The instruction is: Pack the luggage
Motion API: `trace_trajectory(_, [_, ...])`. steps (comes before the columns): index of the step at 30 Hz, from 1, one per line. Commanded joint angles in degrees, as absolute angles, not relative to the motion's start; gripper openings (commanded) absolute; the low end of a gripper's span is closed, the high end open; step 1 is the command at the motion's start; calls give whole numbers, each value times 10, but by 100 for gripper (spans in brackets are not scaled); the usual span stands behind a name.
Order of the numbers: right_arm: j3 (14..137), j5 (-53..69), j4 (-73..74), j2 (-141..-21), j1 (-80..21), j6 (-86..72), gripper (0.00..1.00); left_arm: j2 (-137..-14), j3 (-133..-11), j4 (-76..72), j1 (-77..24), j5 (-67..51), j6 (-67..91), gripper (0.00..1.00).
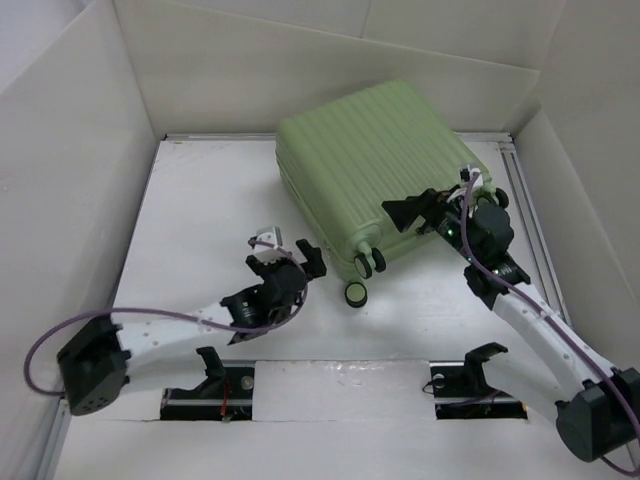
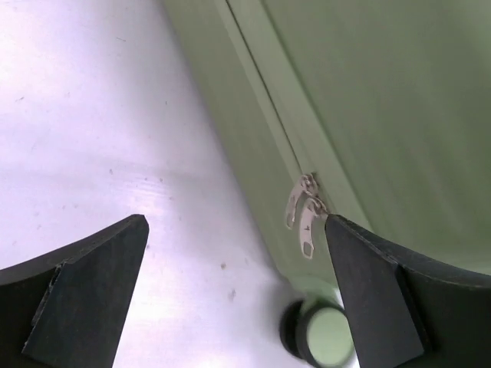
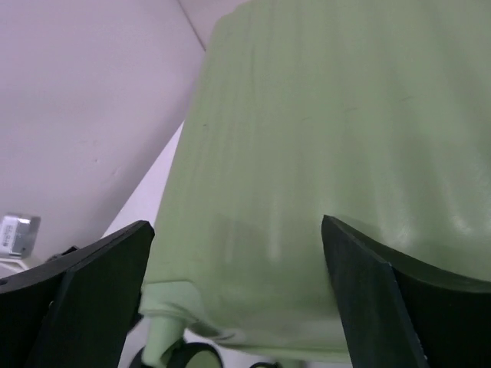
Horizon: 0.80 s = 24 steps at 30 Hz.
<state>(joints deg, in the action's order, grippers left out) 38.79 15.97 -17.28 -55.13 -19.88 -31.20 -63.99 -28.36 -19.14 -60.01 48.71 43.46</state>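
The luggage [image 1: 380,165] is a pale green ribbed suitcase lying shut on the white table, with black-and-green caster wheels [image 1: 366,264] at its near corner. My left gripper [image 1: 284,256] stands open just left of that corner, holding nothing. In the left wrist view the left gripper [image 2: 235,222] frames bare table, with the luggage [image 2: 368,100] side, two pale zipper pulls [image 2: 303,211] by the right finger and a wheel [image 2: 322,333] below. My right gripper [image 1: 420,208] hovers open over the shell's near right part. In the right wrist view the right gripper [image 3: 236,222] spans the ribbed luggage [image 3: 322,115].
White enclosure walls [image 1: 70,150] surround the table [image 1: 200,190] on three sides. A metal rail [image 1: 531,225] runs along the right edge beside the suitcase. Two black arm mounts [image 1: 215,375] sit at the near edge.
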Motion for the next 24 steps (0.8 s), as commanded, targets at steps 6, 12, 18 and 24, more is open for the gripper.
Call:
trace_trajectory(6, [467,53,109,-416,-254,-308,100,-343,-294,-26,-608,431,477,100])
trace_trajectory(12, [468,-140,233,-238,-260,-359,100,-210,-315,124,-603,345,496,100])
trace_trajectory(18, [450,-222,330,-150,-267,-423,100,-113,-328,178,-603,300,495,100])
trace_trajectory(24, [432,-295,355,-104,-279,-478,100,-28,-328,196,-603,286,475,100])
